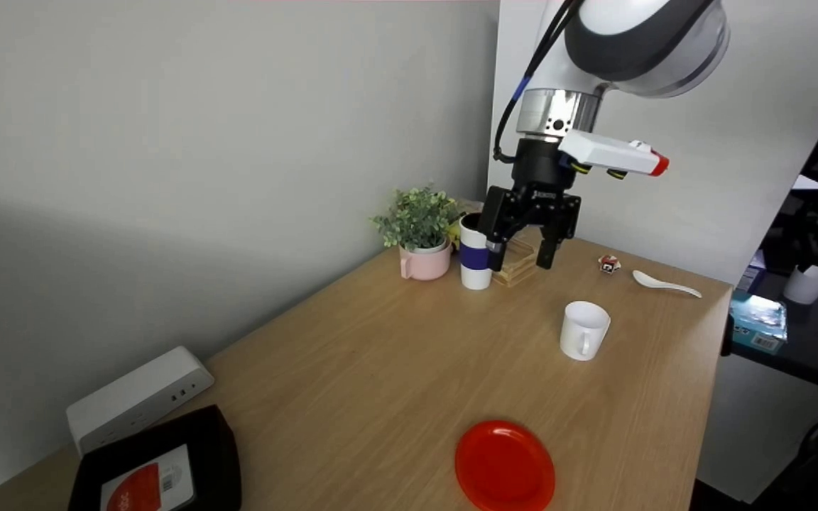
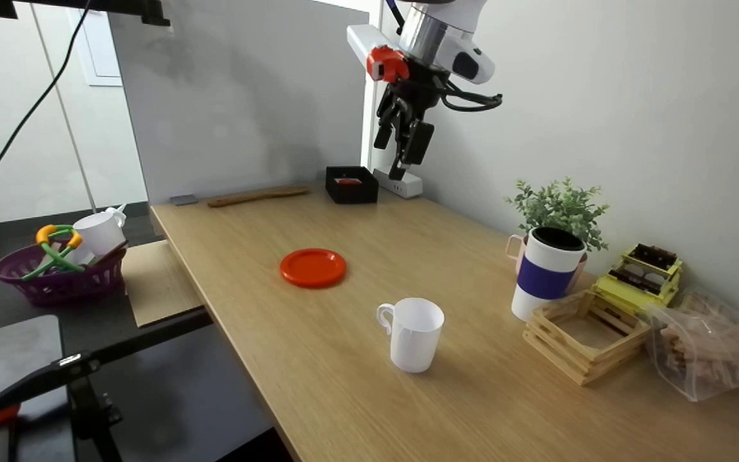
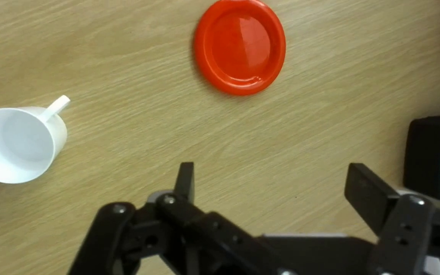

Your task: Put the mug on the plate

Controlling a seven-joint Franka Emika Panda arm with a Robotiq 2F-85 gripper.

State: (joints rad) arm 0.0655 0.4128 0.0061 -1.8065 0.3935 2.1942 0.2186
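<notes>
The gripper (image 3: 271, 179) is hanging in the air above the table (image 1: 352, 355), its two dark fingers (image 3: 369, 196) standing wide apart; in the wrist view, the tabletop is showing through the gap between them. The mug (image 2: 416, 333) — plain white — is standing upright on the table, mouth facing up, well apart from the fingers. In the wrist view it is sitting at the left edge, its handle (image 3: 54, 108) pointing to the upper right. The plate (image 1: 505, 465), bright red, is lying flat on the table, near the mug and apart from it; in the wrist view it is showing at the top.

In an exterior view, a black tray (image 1: 228, 454) is holding a red-and-white item (image 1: 135, 490), a white socket box (image 1: 135, 397) resting just beside it. A tall white cup (image 2: 544, 276) with a dark blue band is standing by a wooden crate (image 2: 559, 350) and a pink pot (image 1: 427, 262); a green plant (image 1: 416, 218) is rising from the pot. A clear bag (image 2: 706, 346) is lying just beside the crate, a yellow item (image 2: 639, 282) sitting near them. A white spoon (image 1: 664, 285) is lying near a small red, white and black object (image 1: 609, 264). In an exterior view, a wooden stick (image 2: 257, 196) is lying on the table and a purple basket (image 2: 65, 290) is sitting off it
</notes>
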